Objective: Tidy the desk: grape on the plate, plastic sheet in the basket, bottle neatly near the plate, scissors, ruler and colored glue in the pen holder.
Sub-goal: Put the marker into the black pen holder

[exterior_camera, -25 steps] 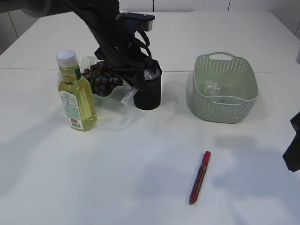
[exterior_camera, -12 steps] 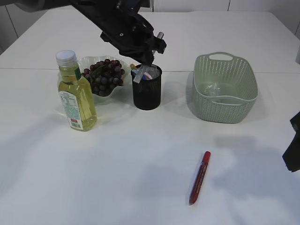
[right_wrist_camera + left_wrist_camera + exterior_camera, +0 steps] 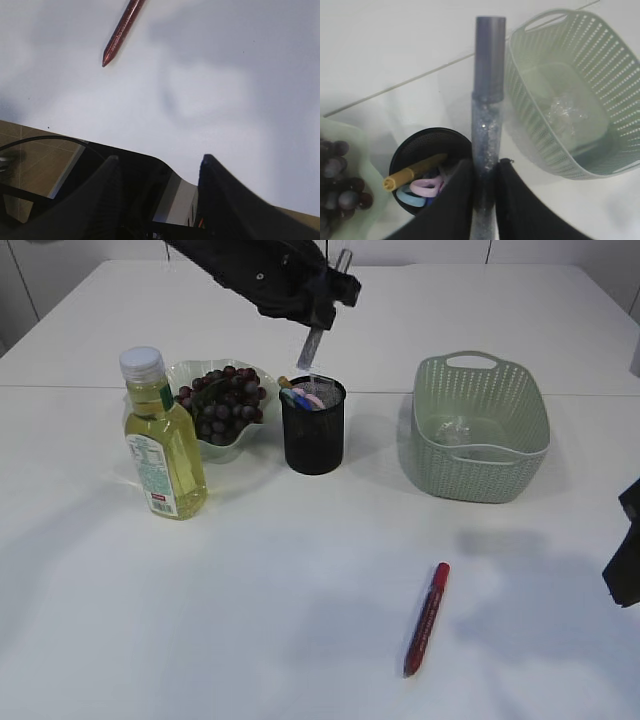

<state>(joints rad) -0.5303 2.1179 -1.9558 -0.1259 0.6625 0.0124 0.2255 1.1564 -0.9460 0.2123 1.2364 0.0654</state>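
Observation:
My left gripper [image 3: 485, 165] is shut on a glittery grey glue tube [image 3: 487, 100] and holds it at a slant above the black pen holder [image 3: 313, 435], tube tip just over the rim. In the holder [image 3: 405, 155] stand a yellow glue stick [image 3: 412, 173] and the pink and blue scissors handles [image 3: 422, 187]; I cannot pick out the ruler. A red glue pen [image 3: 426, 618] lies on the table near my open, empty right gripper [image 3: 160, 157]. Grapes [image 3: 222, 402] fill the green plate [image 3: 182, 370], and the oil bottle [image 3: 160, 440] stands upright beside it.
The green basket [image 3: 480, 425] sits right of the pen holder with the crumpled plastic sheet [image 3: 455, 430] inside. The right arm [image 3: 625, 560] shows at the right edge of the exterior view, beyond the table's front right corner.
The left gripper has risen from beside the pen holder to well above it, carrying the grey glue tube up with it. The right arm has not moved.

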